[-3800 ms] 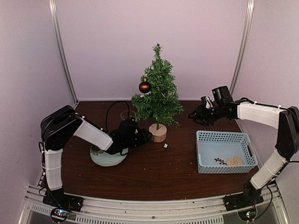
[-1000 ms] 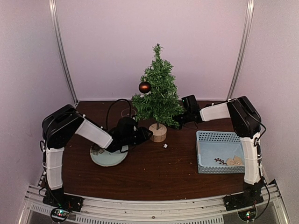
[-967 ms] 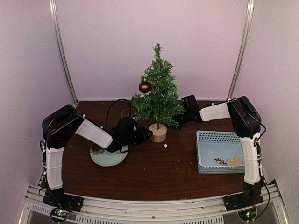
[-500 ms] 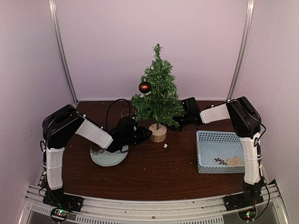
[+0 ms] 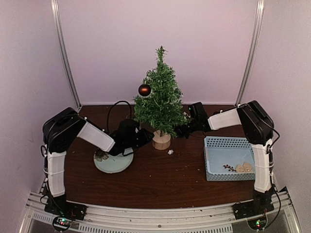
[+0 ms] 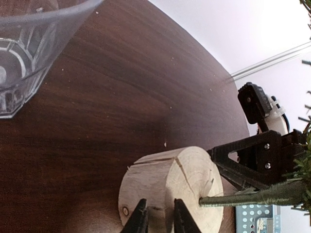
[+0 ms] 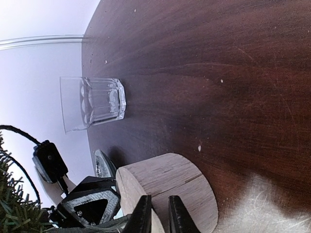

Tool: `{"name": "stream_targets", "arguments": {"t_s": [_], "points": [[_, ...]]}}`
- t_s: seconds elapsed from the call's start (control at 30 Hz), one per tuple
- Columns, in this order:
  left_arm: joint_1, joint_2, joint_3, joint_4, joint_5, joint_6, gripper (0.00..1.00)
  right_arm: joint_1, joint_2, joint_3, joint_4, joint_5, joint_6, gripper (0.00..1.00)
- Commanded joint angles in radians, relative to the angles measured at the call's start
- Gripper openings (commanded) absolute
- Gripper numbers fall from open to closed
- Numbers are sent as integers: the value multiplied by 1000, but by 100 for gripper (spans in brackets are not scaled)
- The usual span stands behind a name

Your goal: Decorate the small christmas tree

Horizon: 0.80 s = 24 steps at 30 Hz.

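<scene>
The left gripper has its jaws pinched to a thin slit against the side of the round pale-wood stump. The right gripper is just as narrow at the stump's upper edge, and I can't tell whether either truly grips. Between them, toward the back of the dark wooden table, stands the small christmas tree, bristly green and pointed, with a glossy red-brown ball on its left. Both wrist views cut off the stump.
</scene>
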Motion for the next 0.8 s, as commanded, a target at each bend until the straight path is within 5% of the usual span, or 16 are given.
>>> {"name": "stream_targets", "arguments": {"t_s": [0.0, 0.43, 0.77], "points": [[25, -11, 4, -73, 30, 48, 17, 41, -42, -23, -58, 0, 7, 11], [52, -10, 26, -112, 115, 111, 17, 57, -136, -81, -141, 37, -7, 12], [79, -134, -40, -184, -5, 135, 29, -3, -255, -116, -234, 162, -50, 20]]}}
